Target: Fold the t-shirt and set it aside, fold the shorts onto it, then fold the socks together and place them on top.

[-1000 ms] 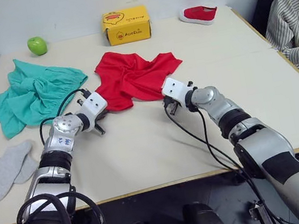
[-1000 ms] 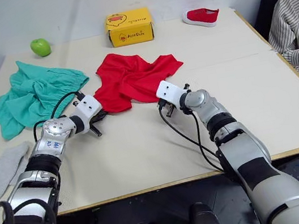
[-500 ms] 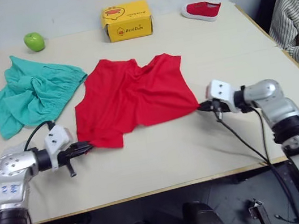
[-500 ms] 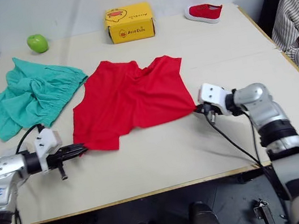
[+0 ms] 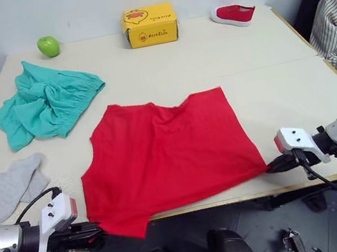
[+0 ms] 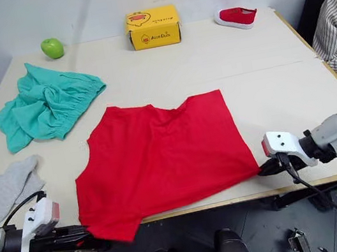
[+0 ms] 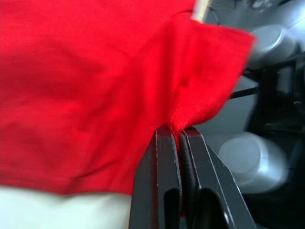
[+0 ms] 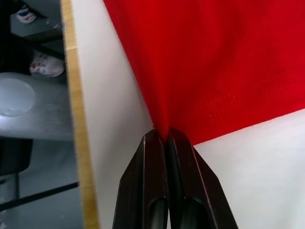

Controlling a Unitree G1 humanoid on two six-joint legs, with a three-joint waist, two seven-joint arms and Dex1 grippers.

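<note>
Spreading: counter [image 5: 260, 52] carries everything; the t-shirt [image 5: 167, 155] lies flat near its front edge, collar toward the left side, hem at the right.
T-shirt: bright red, mostly smooth; its near left corner hangs off the counter's front edge, its near right corner sits just at that edge.
Shorts: teal-green shorts [image 5: 46, 107] bunched at the far left, well apart from the shirt.
Socks: grey socks [image 5: 10, 186] lie together at the left edge, near the shirt's left side but not touching it.
Left gripper: left gripper [image 7: 180, 135] has its two black fingers pinched tight on the near sleeve end just past the counter edge.
Right gripper: right gripper [image 8: 166, 137] is clamped on the near hem corner, fingers pressed together over the cloth.
Bystanders: yellow box [image 5: 150, 25], green apple [image 5: 48, 46] and red shoe [image 5: 235, 14] along the far edge; a person's striped sleeve [image 5: 336, 27] at the right.
Risk: pulling further toward the robot could drag the shirt off the counter; uneven release could leave the overhanging corner drooping and wrinkle the spread.
</note>
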